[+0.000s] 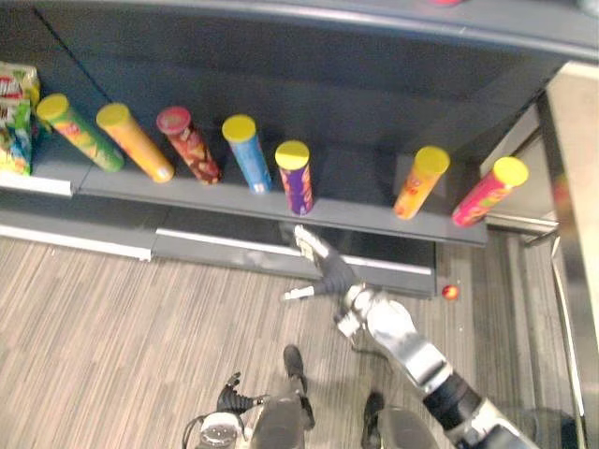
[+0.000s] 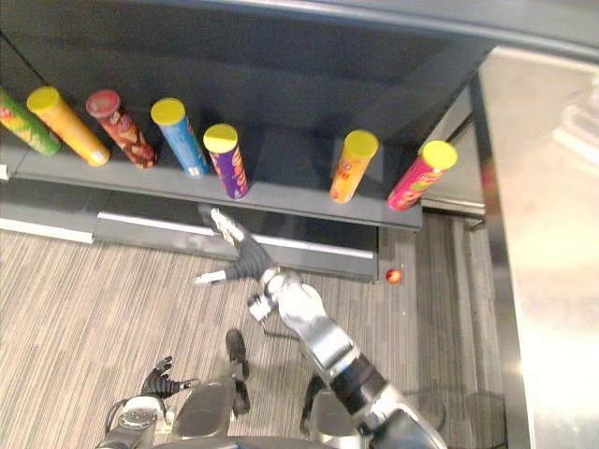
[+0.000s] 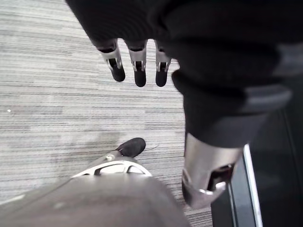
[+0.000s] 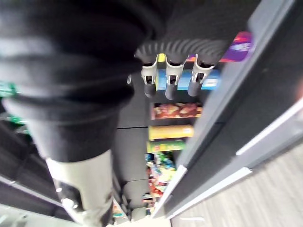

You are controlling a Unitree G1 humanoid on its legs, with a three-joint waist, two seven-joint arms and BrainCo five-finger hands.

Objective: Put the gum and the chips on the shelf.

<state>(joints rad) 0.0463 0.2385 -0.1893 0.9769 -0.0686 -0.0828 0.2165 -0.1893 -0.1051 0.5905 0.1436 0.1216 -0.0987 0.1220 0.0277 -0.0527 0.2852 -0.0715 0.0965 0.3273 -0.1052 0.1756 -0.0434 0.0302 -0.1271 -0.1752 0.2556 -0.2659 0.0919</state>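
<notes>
Seven glossy cylindrical chip cans (image 1: 296, 176), lids up, stand upright along the dark grey metal shelf (image 1: 365, 217) across the upper frame. The right robot hand (image 1: 330, 272), mid-frame, spreads empty fingers. The left robot hand (image 1: 232, 398) hangs open, bottom-left.

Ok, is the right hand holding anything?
No, open and empty. The right hand reaches toward the shelf edge with fingers straight and thumb spread, nothing between them; the purple can stands on the shelf.

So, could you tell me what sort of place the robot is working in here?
Most likely a shop aisle, or a mock-up of one: a long dark shelf carries a row of chip cans, snack bags sit further left, and the floor is striped plank.
</notes>
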